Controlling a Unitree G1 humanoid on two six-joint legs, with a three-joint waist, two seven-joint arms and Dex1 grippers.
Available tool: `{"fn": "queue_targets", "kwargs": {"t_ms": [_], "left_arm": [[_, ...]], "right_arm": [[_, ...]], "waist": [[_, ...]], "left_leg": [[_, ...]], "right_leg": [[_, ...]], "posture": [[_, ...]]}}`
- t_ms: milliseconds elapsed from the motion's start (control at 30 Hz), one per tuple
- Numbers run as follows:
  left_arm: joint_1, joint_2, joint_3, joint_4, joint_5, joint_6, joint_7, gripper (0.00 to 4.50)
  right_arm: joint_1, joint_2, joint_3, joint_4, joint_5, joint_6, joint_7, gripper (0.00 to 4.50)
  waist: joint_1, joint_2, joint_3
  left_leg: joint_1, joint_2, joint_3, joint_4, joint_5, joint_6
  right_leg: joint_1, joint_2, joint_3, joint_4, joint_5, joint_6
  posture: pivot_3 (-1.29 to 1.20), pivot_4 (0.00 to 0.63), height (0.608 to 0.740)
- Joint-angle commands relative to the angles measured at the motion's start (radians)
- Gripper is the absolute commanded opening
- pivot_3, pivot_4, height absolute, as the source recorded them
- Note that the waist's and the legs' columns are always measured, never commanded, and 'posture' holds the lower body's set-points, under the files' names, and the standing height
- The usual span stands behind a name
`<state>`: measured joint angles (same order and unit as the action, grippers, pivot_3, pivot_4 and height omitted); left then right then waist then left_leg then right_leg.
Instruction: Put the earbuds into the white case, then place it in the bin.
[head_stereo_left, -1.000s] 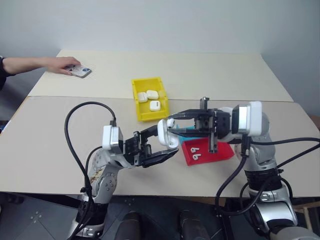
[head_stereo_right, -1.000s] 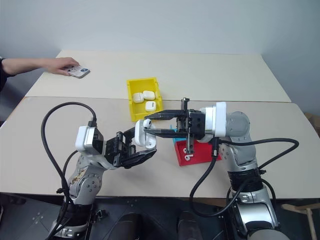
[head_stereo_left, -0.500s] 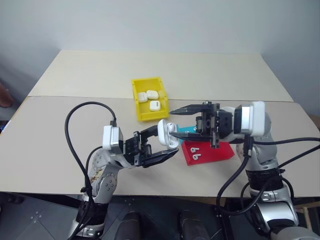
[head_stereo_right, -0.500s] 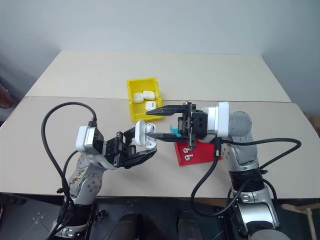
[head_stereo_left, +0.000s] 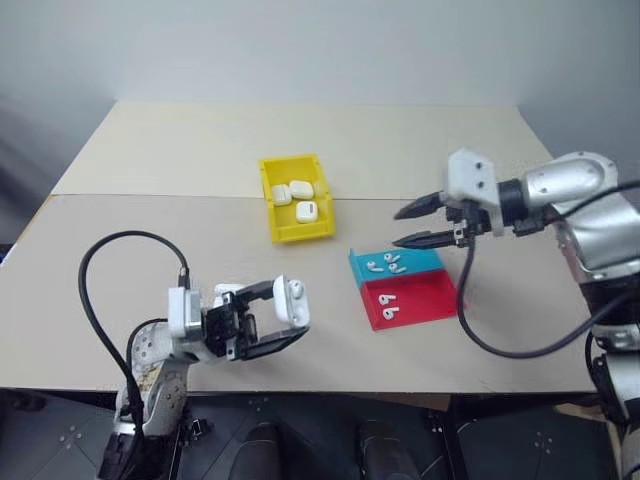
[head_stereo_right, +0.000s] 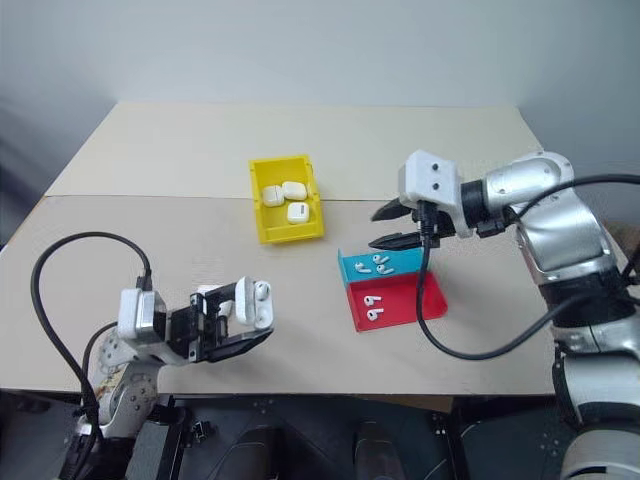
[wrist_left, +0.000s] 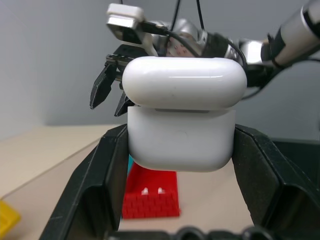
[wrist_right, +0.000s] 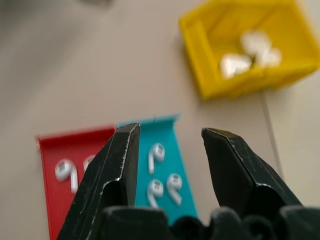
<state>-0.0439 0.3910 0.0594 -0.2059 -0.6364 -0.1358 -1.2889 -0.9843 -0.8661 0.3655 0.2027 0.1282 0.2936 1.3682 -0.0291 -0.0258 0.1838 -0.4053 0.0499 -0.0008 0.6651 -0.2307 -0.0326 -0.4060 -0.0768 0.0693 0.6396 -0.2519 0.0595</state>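
Left gripper (head_stereo_left: 268, 320) clamps the slick, light case (head_stereo_left: 293, 302) by its sides; right gripper (head_stereo_left: 420, 224) gapes empty above tiny, fiddly earbuds (head_stereo_left: 386, 265).

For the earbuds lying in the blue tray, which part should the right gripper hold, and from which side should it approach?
Come from above: the earbuds lie flat in the shallow blue tray, whose raised wall likely blocks a sideways approach. Pinch one earbud across its rounded head, the bulkiest part. The right gripper, open, already hovers nearby.

Head stereo pair looks down over the tabletop (head_stereo_left: 150, 240); wrist cameras sit close, both catching the red tray (wrist_right: 52, 170).
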Motion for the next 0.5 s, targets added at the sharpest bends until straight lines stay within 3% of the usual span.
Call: {"fn": "queue_targets", "kwargs": {"t_ms": [33,267,500], "left_arm": [[0.042,-0.016,-0.005,-0.052,0.021,-0.047,0.032,2.77],[0.086,-0.045,-0.034,-0.103,0.056,-0.066,0.113,2.77],[0.089,-0.047,-0.053,-0.129,0.062,-0.067,0.154,2.77]], "right_arm": [[-0.130,0.063,0.119,0.182,-0.208,-0.151,0.008,2.44],[-0.276,0.230,0.213,0.481,-0.367,-0.308,0.031,2.44],[-0.299,0.320,0.209,0.552,-0.416,-0.283,0.072,2.44]], "waist": [[-0.005,0.000,0.000],[-0.011,0.000,0.000],[-0.012,0.001,0.000]], "left_leg": [[0.000,0.000,0.000,0.000,0.000,0.000],[-0.001,0.000,0.000,0.000,0.000,0.000],[0.000,0.000,0.000,0.000,0.000,0.000]], "right_leg": [[0.000,0.000,0.000,0.000,0.000,0.000],[-0.001,0.000,0.000,0.001,0.000,0.000],[0.000,0.000,0.000,0.002,0.000,0.000]], "posture": [[0.00,0.150,0.740],[0.00,0.150,0.740],[0.00,0.150,0.740]]}}
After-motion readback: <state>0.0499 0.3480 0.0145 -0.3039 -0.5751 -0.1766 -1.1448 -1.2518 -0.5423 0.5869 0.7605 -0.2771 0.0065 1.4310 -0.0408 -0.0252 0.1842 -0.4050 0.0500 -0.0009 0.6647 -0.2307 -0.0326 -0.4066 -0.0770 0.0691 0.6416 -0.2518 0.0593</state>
